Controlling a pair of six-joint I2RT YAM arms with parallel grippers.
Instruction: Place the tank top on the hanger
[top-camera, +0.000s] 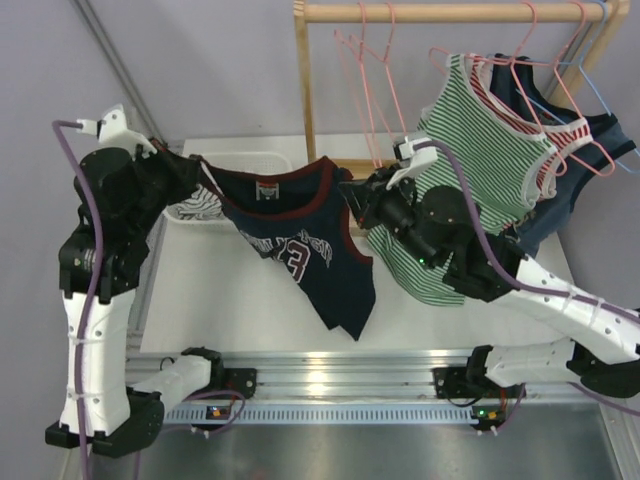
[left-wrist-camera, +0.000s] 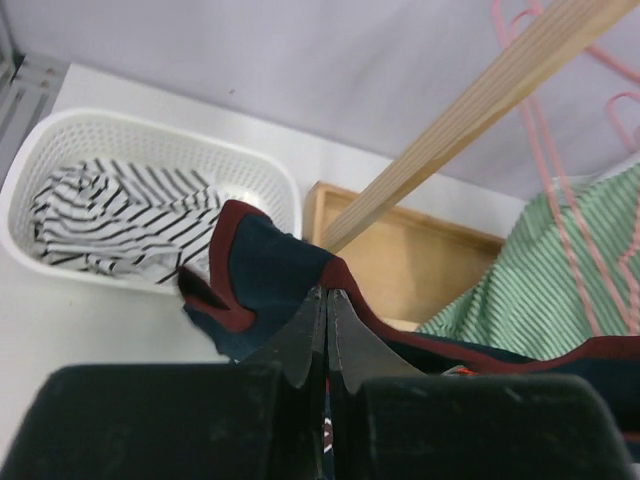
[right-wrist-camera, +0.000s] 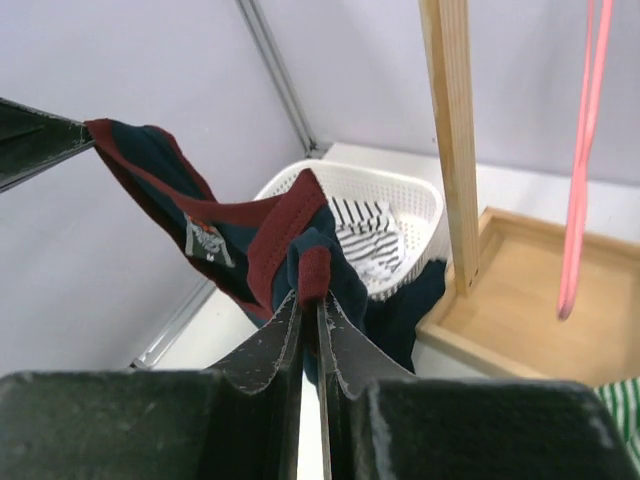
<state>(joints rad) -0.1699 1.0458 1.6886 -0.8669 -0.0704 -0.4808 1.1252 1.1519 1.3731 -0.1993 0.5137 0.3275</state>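
The navy tank top (top-camera: 300, 250) with maroon trim and a white 23 hangs spread in the air between my two grippers, above the table. My left gripper (top-camera: 205, 172) is shut on its left shoulder strap, seen in the left wrist view (left-wrist-camera: 327, 292) with cloth (left-wrist-camera: 265, 270) bunched at the tips. My right gripper (top-camera: 352, 197) is shut on the right strap, maroon trim pinched between the tips (right-wrist-camera: 310, 298), the top (right-wrist-camera: 225, 230) stretching left. Empty pink hangers (top-camera: 375, 80) hang on the rail just behind the right gripper; one shows in the right wrist view (right-wrist-camera: 580, 170).
A white basket (top-camera: 250, 160) with striped cloth stands behind the top. The wooden rack post (top-camera: 305, 90) and rail (top-camera: 450, 12) rise from a wooden base tray (left-wrist-camera: 420, 260). A green striped tank top (top-camera: 480, 160), a plain navy top (top-camera: 575, 170) and a light blue hanger (top-camera: 603, 95) hang at the right.
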